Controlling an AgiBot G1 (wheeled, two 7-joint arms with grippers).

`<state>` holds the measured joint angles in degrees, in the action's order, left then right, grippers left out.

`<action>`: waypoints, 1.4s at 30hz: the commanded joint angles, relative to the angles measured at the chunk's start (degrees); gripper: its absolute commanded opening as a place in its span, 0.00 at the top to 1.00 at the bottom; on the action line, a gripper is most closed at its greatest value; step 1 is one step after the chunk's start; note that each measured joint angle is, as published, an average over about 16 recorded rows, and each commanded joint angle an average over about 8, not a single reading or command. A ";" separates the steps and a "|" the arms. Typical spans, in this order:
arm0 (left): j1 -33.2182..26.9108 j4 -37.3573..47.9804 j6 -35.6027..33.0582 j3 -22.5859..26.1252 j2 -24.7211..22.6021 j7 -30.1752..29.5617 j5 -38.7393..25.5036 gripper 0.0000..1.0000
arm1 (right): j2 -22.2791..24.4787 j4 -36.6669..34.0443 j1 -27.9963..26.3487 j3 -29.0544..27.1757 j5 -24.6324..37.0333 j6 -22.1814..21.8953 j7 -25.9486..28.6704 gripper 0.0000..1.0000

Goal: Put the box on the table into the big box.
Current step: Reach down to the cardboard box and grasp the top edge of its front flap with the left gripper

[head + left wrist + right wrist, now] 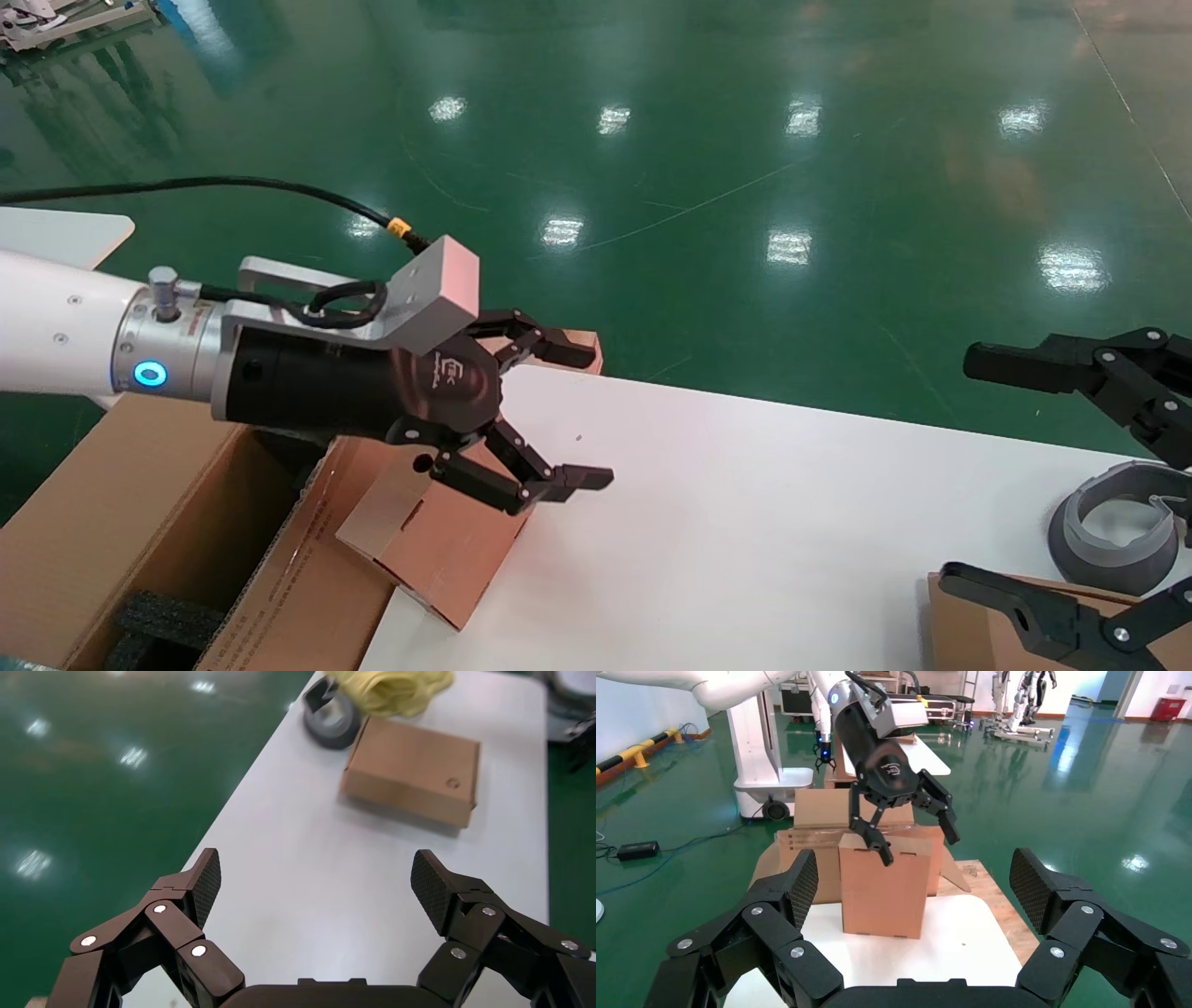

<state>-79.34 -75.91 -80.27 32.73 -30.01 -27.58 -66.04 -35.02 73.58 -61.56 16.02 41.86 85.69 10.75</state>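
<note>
The small reddish-brown box (438,545) stands upright on the white table (792,540) at its left edge, right beside the big box (140,522). It also shows in the right wrist view (884,888), with the big box (814,839) behind it. My left gripper (582,415) is open and empty, hovering just above the box's top and pointing over the table; the right wrist view shows it (912,829) with one finger in front of the top edge. The left wrist view holds only bare table between its fingers (207,881). My right gripper (964,466) is open and empty at the table's right end.
Black foam blocks (158,620) lie inside the big box. A paler tan cardboard box (411,773), a grey tape roll (1113,540) and a yellow cloth (393,688) sit at the table's right end. Green floor lies beyond the table's far edge.
</note>
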 commanded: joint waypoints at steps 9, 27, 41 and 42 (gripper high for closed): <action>-7.10 -0.74 5.30 6.96 1.07 -4.32 -9.91 0.00 | 0.00 0.00 0.00 0.00 0.00 0.00 0.00 0.00; -19.55 -1.57 10.18 22.10 -1.11 -12.48 -19.80 0.00 | 0.00 0.00 0.00 0.00 0.00 0.00 0.00 0.00; -28.56 -2.59 7.16 33.03 -2.95 -19.96 -20.99 0.00 | 0.00 0.00 0.00 0.00 0.00 0.00 0.00 0.00; -29.46 -2.72 6.81 34.16 -3.25 -20.89 -21.29 0.00 | 0.00 0.00 0.00 0.00 0.00 0.00 0.00 0.00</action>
<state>-109.24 -78.91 -73.80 67.35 -33.46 -49.30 -87.45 -35.02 73.58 -61.56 16.02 41.86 85.69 10.75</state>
